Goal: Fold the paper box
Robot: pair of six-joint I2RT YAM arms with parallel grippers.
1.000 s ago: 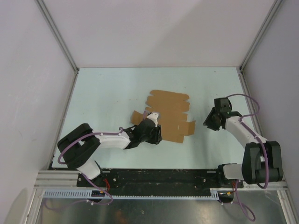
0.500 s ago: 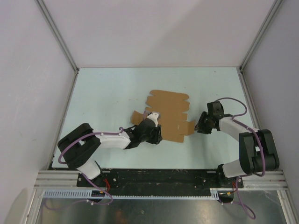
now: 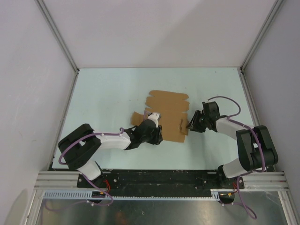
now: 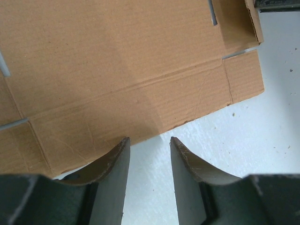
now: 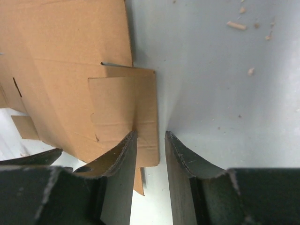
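Observation:
The paper box (image 3: 166, 105) is a flat brown die-cut cardboard sheet lying mid-table; it also shows in the left wrist view (image 4: 117, 61) and the right wrist view (image 5: 61, 61). My left gripper (image 3: 158, 136) is at the sheet's near edge, open (image 4: 147, 141), with one fingertip touching that edge and bare table between the jaws. My right gripper (image 3: 189, 124) is at the sheet's right side, open (image 5: 150, 136). The sheet's right flap (image 5: 122, 103) is raised and tipped over the sheet, and its outer edge lies between the right fingers.
Small brown scraps (image 5: 236, 24) lie on the pale table right of the sheet. White enclosure walls with metal posts (image 3: 58, 37) close off the left, far and right sides. The black base rail (image 3: 159, 178) runs along the near edge.
My right gripper has moved left from beside the sheet to its right flap. The flap, flat before, now stands up and leans over the sheet. The left arm has not moved.

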